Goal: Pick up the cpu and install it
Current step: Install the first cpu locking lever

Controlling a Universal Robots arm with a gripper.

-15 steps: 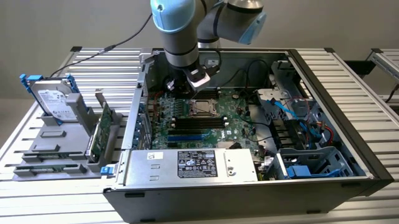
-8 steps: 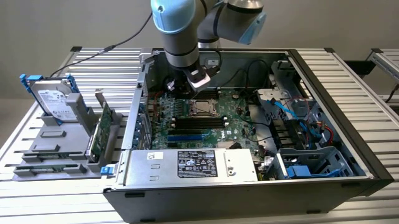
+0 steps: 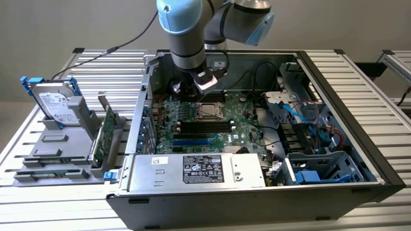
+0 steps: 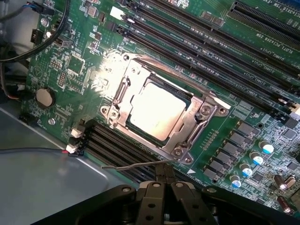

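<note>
The claw (image 4: 165,180) is seen shut, fingers pressed together with nothing between them, at the lower centre of the wrist picture. Just beyond its tips lies a thin wire lever (image 4: 133,166), apparently the socket latch, unhooked and lying loose. Past that, at the centre of the frame, the cpu (image 4: 157,112) is seated flat in its socket, bordered by the metal frame (image 4: 197,124). In the exterior picture the arm (image 3: 187,43) is lowered into the open computer case (image 3: 334,159), with the claw (image 3: 207,85) above the green board (image 3: 218,127) at upper centre.

Risk noted: if the lever is pushed off-line it may slip past the claw, spring back, or scrape nearby board parts. A frame not fully down would leave the cpu unclamped.
</note>
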